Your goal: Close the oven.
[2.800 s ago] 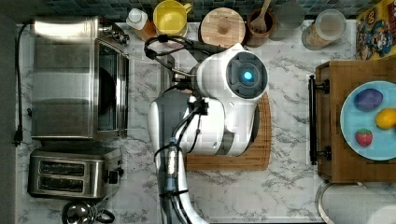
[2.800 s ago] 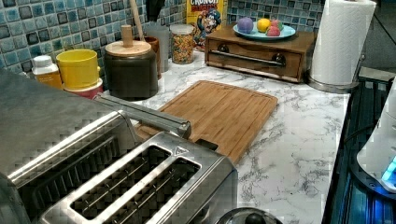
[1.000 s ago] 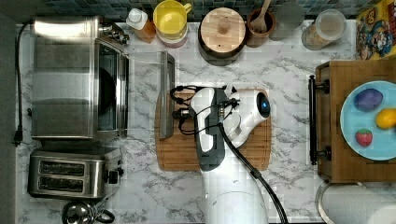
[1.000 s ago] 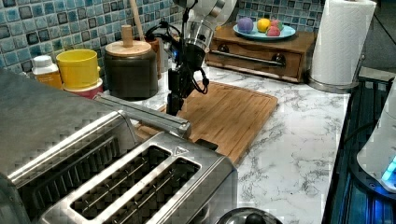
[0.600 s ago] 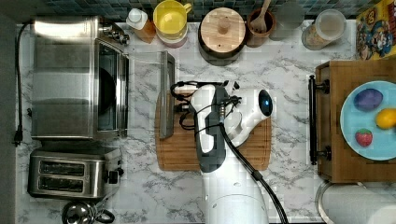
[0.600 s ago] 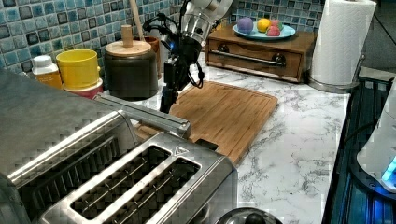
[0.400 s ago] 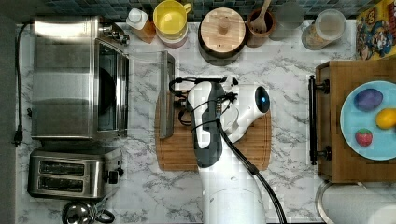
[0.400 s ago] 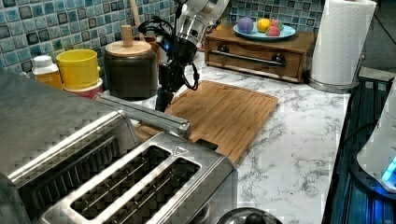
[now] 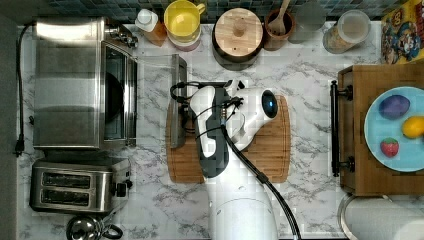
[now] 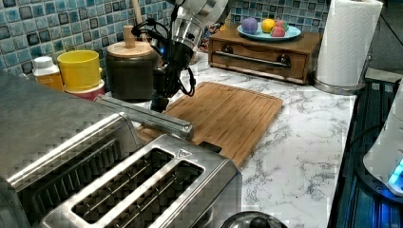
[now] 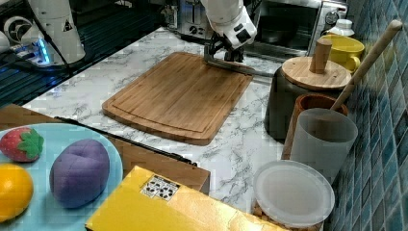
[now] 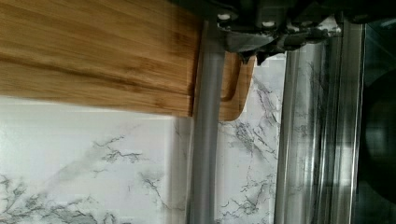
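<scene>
The oven [image 9: 70, 85] is a big steel box at the top view's left, with a dark interior [image 12: 378, 140]. Its glass door [image 9: 152, 100] lies folded down flat over the counter. The door's metal bar handle [image 9: 176, 100] rests at the left edge of the wooden cutting board [image 9: 260, 150]. My gripper [image 9: 185, 109] points down right beside that handle, about at its middle. In the left view the gripper [image 10: 159, 100] stands just behind the handle [image 10: 142, 116]. In the right view the gripper [image 11: 222, 57] sits on the handle bar [image 11: 240, 67]. The wrist view has the handle [image 12: 205, 154] running under the gripper [image 12: 247, 51].
A two-slot toaster [image 9: 75, 187] stands next to the oven. Along the tiled back wall stand a bottle [image 9: 149, 25], a yellow cup [image 9: 183, 22], a dark canister with a wooden lid [image 9: 239, 35] and jars. A wooden drawer box [image 9: 360, 135] with a fruit plate sits at the top view's right.
My arm has come down over the cutting board, bringing the gripper down to the door handle. The oven door has stayed folded down.
</scene>
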You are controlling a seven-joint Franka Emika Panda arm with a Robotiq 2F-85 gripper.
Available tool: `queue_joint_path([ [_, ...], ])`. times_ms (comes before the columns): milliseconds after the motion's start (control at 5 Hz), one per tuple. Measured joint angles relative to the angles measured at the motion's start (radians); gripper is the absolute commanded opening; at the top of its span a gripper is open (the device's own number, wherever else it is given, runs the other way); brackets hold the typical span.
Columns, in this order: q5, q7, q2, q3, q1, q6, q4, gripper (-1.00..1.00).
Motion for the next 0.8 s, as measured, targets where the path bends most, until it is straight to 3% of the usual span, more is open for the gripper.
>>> queue_joint_path([
  [800,0.019,0.026,0.112,0.051,-0.057,-0.045,0.092,-1.00],
])
